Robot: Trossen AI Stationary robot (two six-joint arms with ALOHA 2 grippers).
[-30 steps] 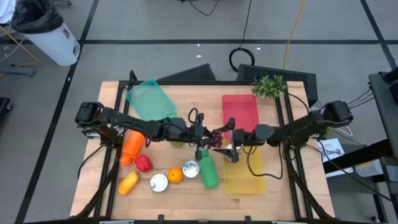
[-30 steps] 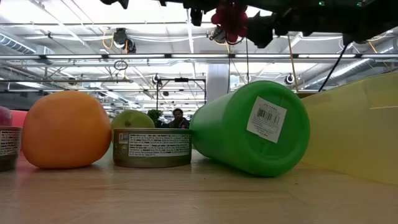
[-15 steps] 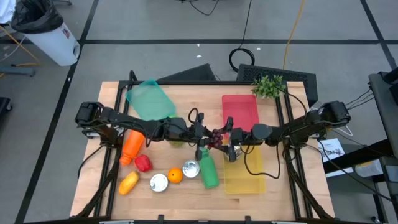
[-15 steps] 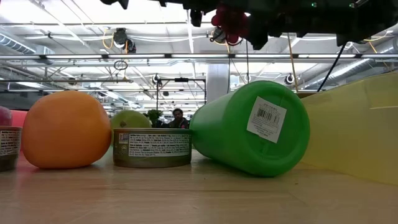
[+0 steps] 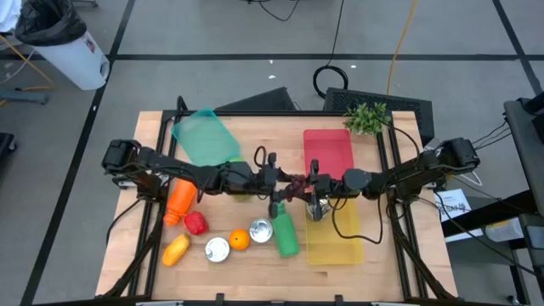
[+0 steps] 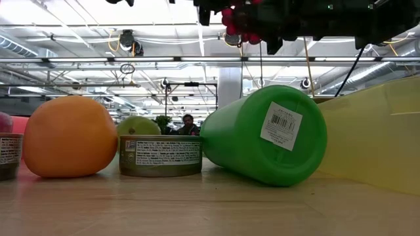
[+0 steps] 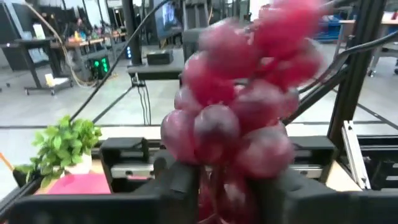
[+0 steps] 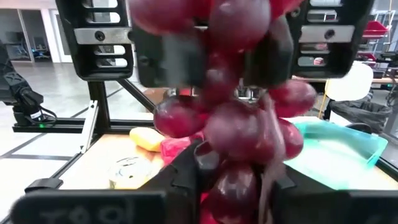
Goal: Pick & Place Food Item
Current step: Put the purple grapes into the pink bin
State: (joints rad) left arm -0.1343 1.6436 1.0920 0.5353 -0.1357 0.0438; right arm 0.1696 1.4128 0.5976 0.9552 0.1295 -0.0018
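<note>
**A:** Grapes (image 5: 294, 186), a dark red bunch, hang in the air between the two grippers, above the middle of the wooden table (image 5: 255, 127). Which gripper has them?

**B:** Both, as far as I can see. The left gripper (image 5: 280, 188) comes to the bunch from one side and the right gripper (image 5: 308, 189) from the opposite side, and they meet nose to nose at the fruit. In the left wrist view the two dark fingers (image 7: 180, 186) are pressed on the lower part of the bunch (image 7: 239, 118). In the right wrist view the fingers (image 8: 186, 168) also close around the grapes (image 8: 239, 124), and the other gripper sits just behind the fruit.

**A:** Do the grapes touch the table?

**B:** No. In the low view the bunch (image 6: 237, 19) is high up, well above the things on the table.

**A:** What lies under the grippers?

**B:** Just below the left gripper lies a green bottle (image 5: 285, 235) on its side. Beside the bottle are a tin can (image 5: 260, 230) and an orange (image 5: 239, 240). Under the right gripper is the edge of a yellow tray (image 5: 336, 246), and beyond it a red tray (image 5: 329, 146). Behind the left arm there is a teal tray (image 5: 204, 138). Farther along that arm lie an orange bottle (image 5: 179, 201), a red pepper (image 5: 195, 223), a second can (image 5: 218, 249) and a yellow fruit (image 5: 176, 249). A small green plant (image 5: 368, 117) stands at the far corner.
</note>
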